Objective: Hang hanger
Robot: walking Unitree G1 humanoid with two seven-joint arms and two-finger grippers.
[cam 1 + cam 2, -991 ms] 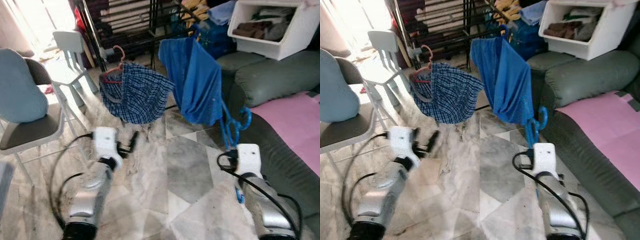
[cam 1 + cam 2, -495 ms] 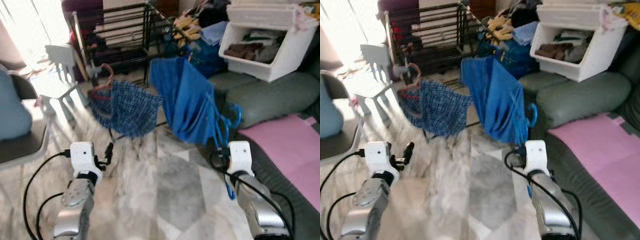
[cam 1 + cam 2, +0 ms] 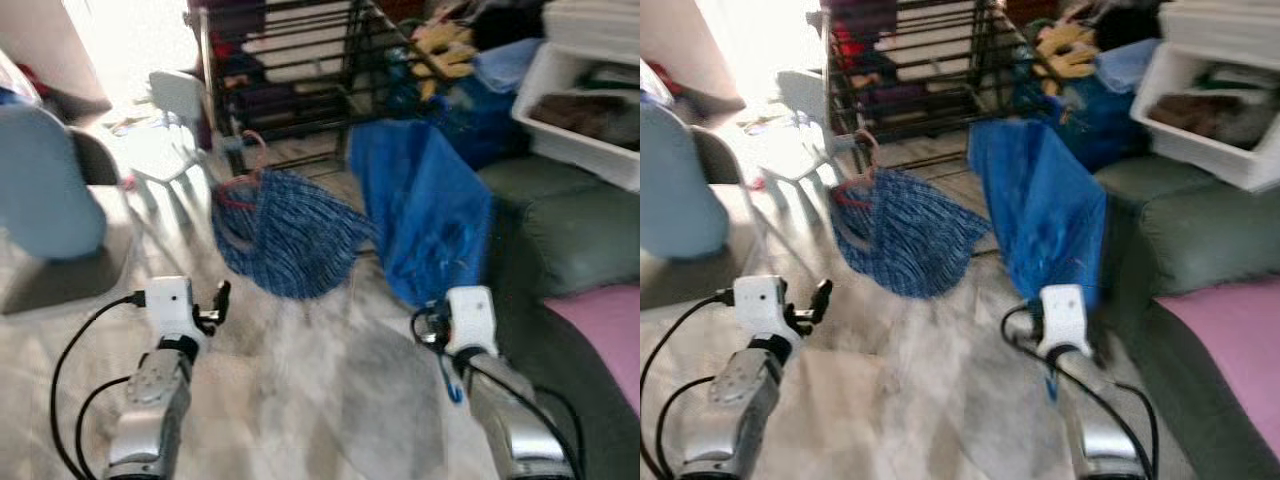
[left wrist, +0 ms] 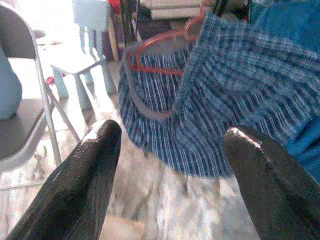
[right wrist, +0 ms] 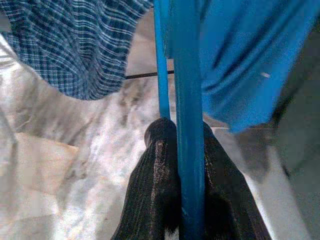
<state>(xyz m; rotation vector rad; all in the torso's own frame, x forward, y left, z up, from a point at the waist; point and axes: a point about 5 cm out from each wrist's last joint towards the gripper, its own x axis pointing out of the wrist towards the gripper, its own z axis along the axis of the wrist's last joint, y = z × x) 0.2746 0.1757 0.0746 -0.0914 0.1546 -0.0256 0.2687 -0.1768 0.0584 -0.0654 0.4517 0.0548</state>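
Rack [image 3: 300,60] nearer, right tool [image 5: 186,150] clamps blue hanger [image 5: 190,125], probably.

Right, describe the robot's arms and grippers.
Both arms are silver metal tubes ending in a white boxy wrist block, with black cables looping out beside each. The left gripper and the right gripper each have two long, rounded, glossy black fingers. No markings can be made out in these blurred pictures.

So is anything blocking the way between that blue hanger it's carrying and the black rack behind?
Yes. The right gripper has its jaws shut on the blue hanger, and a blue cloth hangs before the black rack. A checked garment on a red hanger hangs beside it, also before the rack.
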